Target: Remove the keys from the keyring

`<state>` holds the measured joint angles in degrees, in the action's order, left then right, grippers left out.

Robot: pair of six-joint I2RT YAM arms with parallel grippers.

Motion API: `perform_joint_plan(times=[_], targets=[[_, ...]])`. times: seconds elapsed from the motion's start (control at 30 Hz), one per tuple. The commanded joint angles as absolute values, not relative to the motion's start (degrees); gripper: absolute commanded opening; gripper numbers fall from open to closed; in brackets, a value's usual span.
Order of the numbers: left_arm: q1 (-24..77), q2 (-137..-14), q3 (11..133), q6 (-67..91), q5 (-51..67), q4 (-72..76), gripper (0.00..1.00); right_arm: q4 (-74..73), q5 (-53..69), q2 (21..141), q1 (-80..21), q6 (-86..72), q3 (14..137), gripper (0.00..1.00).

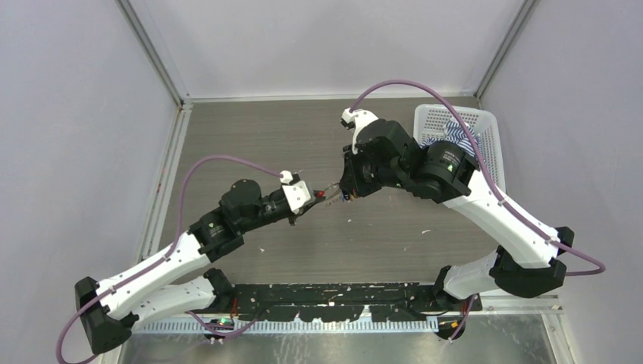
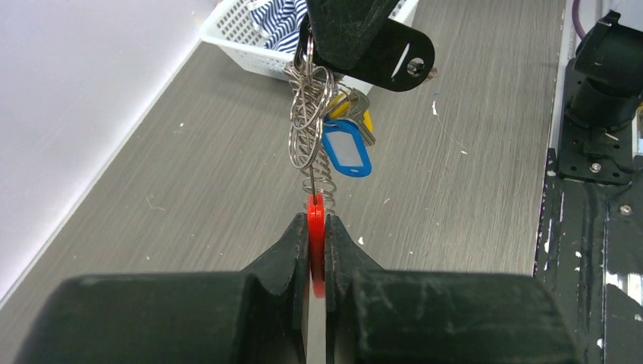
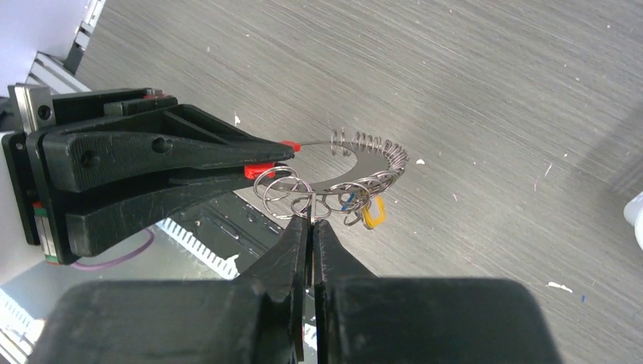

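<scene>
- Grey wood-grain tabletop, pale walls around; white basket with striped cloth at far right corner.
- Left end effector pinched narrow on red section of keyring; red tab edge-on between the pads.
- Right end effector clamped on one thin wire ring of same bunch, jaws nearly touching.
- Keyring held in air over mid-tabletop, between the two end effectors; silvery coil arcs from red end to a cluster of small split rings.
- Keys hanging from that cluster, just beside right fingers: silver blade showing, yellow head part-hidden.
- Blue tag with white window hanging just below the keys.
- Black oval piece with slot, at right fingers; cannot tell whether key head, tag or part of end effector.
- Keys not yet off keyring.
</scene>
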<state>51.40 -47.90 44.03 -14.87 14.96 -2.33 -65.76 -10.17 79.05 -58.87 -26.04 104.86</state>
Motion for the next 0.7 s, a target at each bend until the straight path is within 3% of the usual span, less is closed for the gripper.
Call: perform_joint_plan(times=[0.0,0.3,0.53,0.67], targets=[[55.2,-50.1,43.4,-12.3,11.9,0.5,0.0,-58.2,-8.1,78.9,-57.2,-29.0,107.3,0.01],[60.8,-54.8,43.3,-11.9,6.0,6.2,0.0,-58.9,-5.1,81.8,-56.1,-33.4,106.8,0.01],[61.4,-57.4,44.1,-11.2,-7.3,5.9,0.0,-56.6,-0.8,80.0,-54.1,-36.3,104.5,0.01],[61.4,-56.5,42.3,-10.3,-1.9,8.8,0.0,-56.5,2.7,79.8,-52.6,-37.4,103.8,0.01]])
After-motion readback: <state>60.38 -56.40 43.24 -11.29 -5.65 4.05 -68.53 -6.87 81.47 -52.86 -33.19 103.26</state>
